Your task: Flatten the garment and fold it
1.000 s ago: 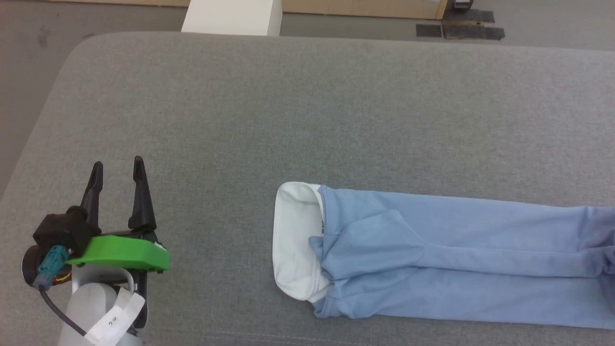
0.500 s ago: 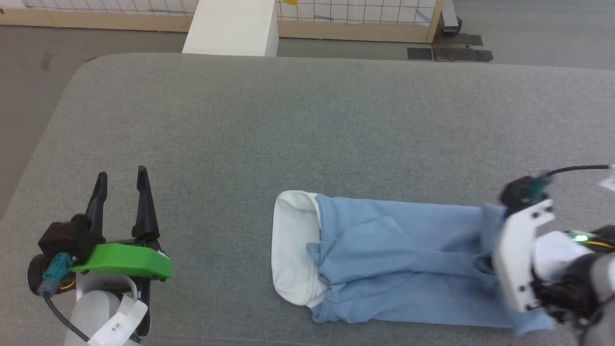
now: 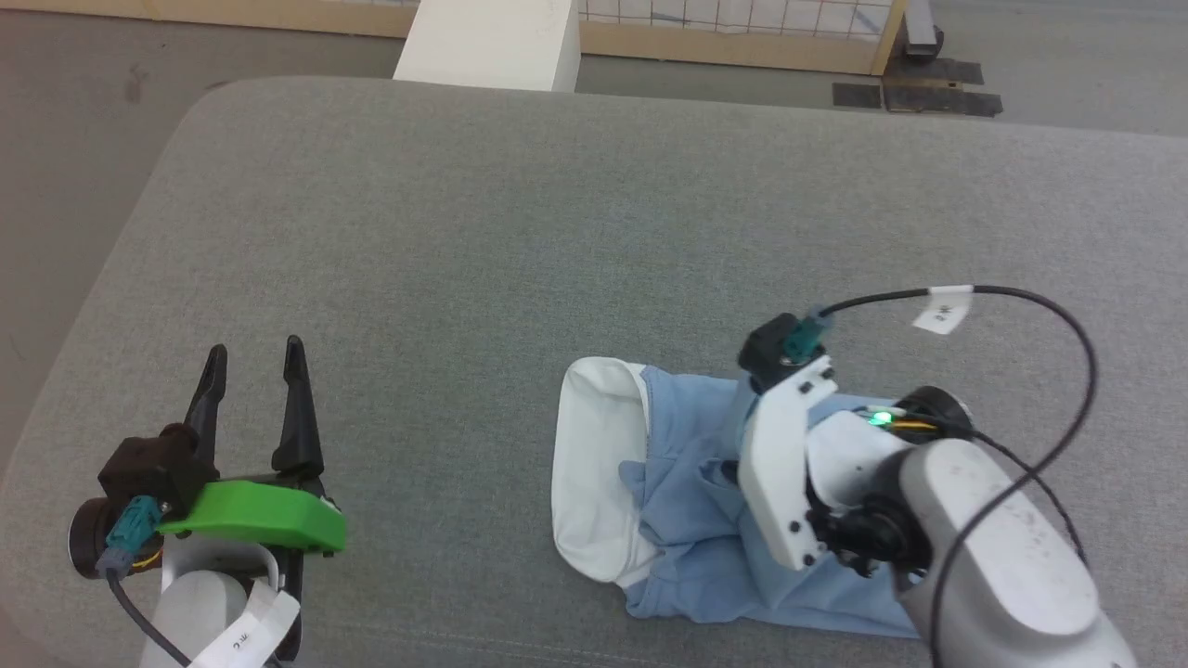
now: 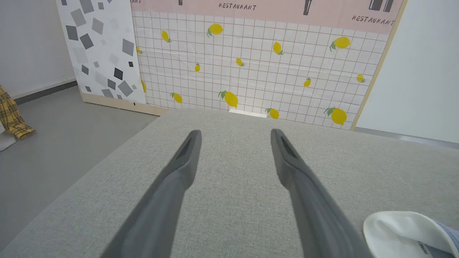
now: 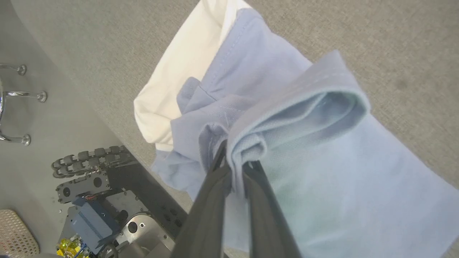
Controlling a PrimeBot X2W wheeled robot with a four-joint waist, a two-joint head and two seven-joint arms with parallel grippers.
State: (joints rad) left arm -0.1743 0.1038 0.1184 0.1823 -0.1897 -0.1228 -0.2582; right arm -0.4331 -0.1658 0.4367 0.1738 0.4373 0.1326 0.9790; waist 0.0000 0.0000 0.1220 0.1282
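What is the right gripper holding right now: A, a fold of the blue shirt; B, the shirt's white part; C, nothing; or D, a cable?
A: the right gripper is shut on a bunched blue fold of the shirt, in the right wrist view.

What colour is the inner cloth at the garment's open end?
The inner cloth is white; the garment is otherwise light blue. Head view shows it best.
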